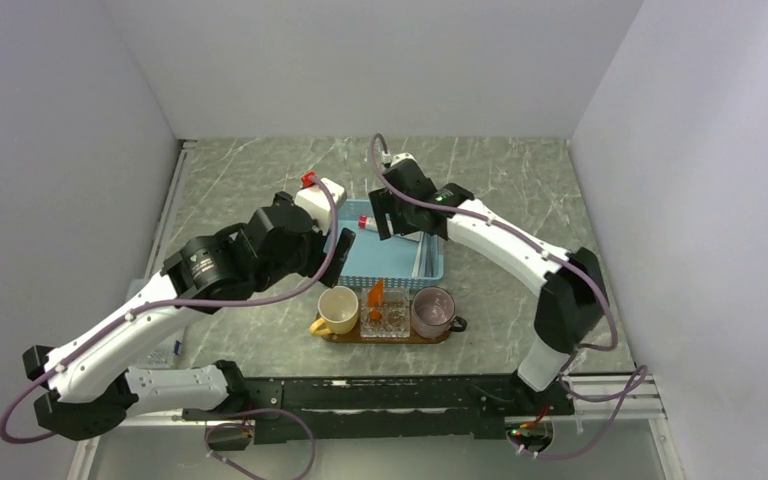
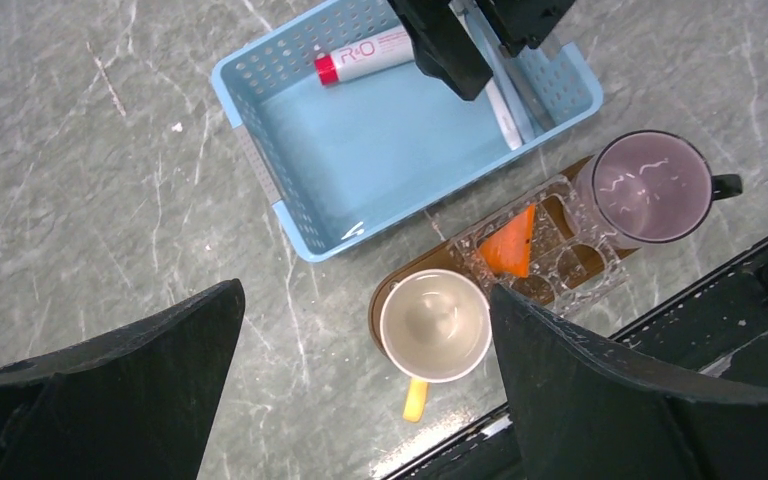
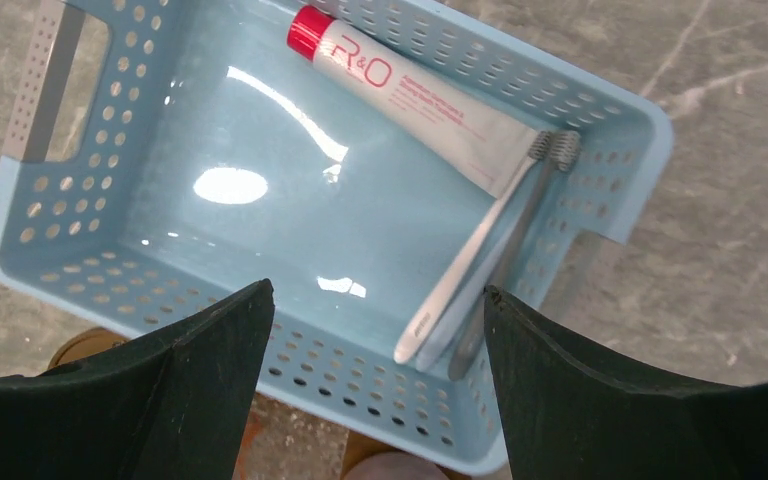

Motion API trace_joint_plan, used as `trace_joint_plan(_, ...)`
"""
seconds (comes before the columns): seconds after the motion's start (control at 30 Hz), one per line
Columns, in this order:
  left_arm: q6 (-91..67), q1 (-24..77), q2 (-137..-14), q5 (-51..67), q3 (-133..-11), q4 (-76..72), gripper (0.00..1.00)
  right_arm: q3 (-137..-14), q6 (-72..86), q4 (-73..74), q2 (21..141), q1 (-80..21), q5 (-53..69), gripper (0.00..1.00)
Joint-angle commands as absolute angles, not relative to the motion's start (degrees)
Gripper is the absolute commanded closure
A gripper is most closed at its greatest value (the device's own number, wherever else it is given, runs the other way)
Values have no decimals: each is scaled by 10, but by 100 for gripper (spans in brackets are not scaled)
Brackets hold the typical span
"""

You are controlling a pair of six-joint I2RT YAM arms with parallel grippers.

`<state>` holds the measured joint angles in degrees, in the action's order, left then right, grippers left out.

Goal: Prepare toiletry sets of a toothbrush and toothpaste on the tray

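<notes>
Right wrist view: right end effector [image 3: 375, 295], spread wide and empty, should descend astride one toothbrush [image 3: 470, 250] mid-handle, centre-right, avoiding the basket [image 3: 650, 140] wall.

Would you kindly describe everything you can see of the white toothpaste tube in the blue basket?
The white toothpaste tube looks like soft plastic, with a red cap, red R&O lettering and a flat crimped tail. It lies flat on the floor of the blue basket, close along one wall. A pale and a dark grey toothbrush meet its tail with their heads. Nothing grips it.
</notes>
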<state>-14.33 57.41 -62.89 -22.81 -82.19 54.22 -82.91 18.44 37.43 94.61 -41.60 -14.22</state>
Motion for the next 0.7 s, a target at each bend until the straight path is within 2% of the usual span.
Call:
trace_joint_plan(0.0, -122, 566, -597, -241, -790, 515, 1, -875, 182, 346, 991, -399, -99, 21)
trace_joint_plan(0.23, -101, 558, -555, -234, -717, 481, 1, -915, 162, 329, 1085, -381, -61, 22)
trace_joint_plan(0.67, -80, 534, -529, -211, -646, 419, 1, -884, 65, 240, 1151, -359, -34, 21)
